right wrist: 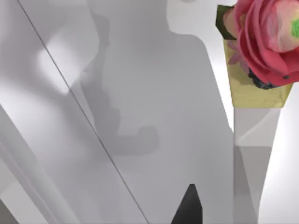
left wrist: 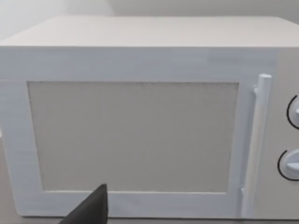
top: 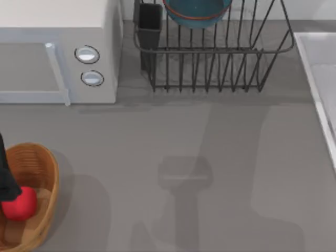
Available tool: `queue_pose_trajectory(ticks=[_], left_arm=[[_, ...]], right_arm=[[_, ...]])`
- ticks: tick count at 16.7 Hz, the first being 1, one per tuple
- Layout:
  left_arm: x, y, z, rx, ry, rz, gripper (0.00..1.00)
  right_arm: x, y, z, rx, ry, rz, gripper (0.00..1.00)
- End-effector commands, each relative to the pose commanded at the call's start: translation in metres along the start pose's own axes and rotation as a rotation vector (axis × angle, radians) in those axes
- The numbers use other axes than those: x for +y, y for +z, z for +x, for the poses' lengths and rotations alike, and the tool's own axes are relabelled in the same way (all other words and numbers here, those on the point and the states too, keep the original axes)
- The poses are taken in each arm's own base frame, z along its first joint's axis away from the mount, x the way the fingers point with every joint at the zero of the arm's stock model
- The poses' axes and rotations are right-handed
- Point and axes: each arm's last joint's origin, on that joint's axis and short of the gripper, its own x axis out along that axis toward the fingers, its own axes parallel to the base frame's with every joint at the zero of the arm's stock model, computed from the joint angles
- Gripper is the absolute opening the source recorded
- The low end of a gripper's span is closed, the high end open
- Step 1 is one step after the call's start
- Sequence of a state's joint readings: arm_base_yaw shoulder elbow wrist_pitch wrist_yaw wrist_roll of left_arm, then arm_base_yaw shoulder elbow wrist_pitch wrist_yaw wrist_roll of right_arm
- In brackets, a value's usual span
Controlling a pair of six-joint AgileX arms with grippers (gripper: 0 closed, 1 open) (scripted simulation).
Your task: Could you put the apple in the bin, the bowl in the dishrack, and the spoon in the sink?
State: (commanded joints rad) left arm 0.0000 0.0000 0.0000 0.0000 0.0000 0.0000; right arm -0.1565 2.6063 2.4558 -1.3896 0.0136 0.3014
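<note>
While my left gripper [top: 6,184], fingers' state unclear, hangs over the bin [top: 42,163] beside the apple [top: 20,203] and the bowl [top: 197,13] sits in the dishrack [top: 220,68], lifting carelessly could tip the basket.

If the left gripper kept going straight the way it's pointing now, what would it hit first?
Most likely the microwave: the left wrist view faces its door squarely, with a dark fingertip at the near edge. How far off the door is, I can't tell.

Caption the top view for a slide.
Bowl sits in the dishrack, apple lies in the bin, microwave stands at left.
</note>
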Motion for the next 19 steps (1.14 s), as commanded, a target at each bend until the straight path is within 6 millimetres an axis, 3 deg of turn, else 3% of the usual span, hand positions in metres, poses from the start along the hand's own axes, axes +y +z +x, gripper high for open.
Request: queue_pose_trajectory(ticks=[13, 19], left_arm=[[0.0, 0.0, 0.0, 0.0, 0.0, 0.0, 1.0], [0.0, 0.0, 0.0, 0.0, 0.0, 0.0, 1.0]], right_arm=[[0.0, 0.0, 0.0, 0.0, 0.0, 0.0, 0.98], [0.0, 0.0, 0.0, 0.0, 0.0, 0.0, 1.0]])
